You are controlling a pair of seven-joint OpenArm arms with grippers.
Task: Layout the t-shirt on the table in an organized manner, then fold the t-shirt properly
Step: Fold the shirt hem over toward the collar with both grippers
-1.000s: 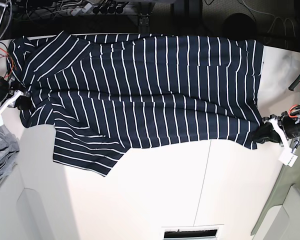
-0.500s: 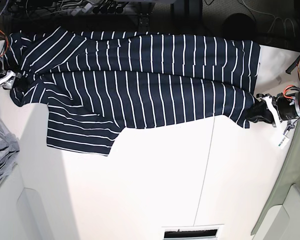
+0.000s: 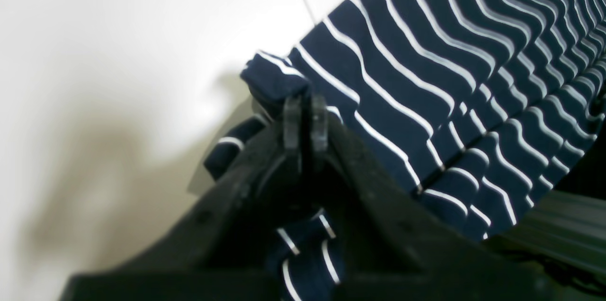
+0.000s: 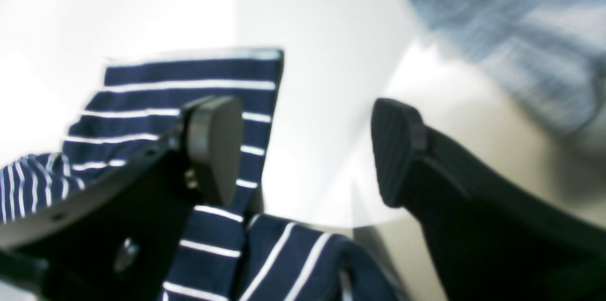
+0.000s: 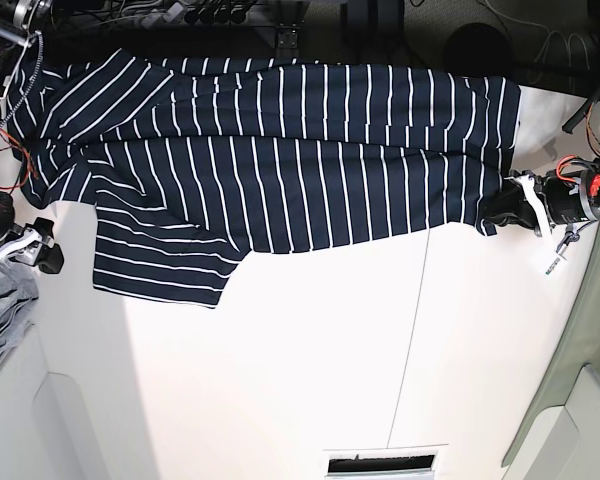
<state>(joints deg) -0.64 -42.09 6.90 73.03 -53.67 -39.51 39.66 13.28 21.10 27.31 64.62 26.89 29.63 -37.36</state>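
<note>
Now left hand [image 5: 508, 207] pinching t-shirt [image 5: 280, 150] corner, right hand [image 4: 303, 149] spread beside sleeve edge, table [image 5: 310, 370] bare below

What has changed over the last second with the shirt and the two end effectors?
The right end effector let go of the t-shirt; its jaws now stand open, clear of the cloth, beside the grey cloth. The t-shirt slid toward the far edge of the table and lies flatter. The left end effector stayed shut on the t-shirt's corner, drawing back with it.
</note>
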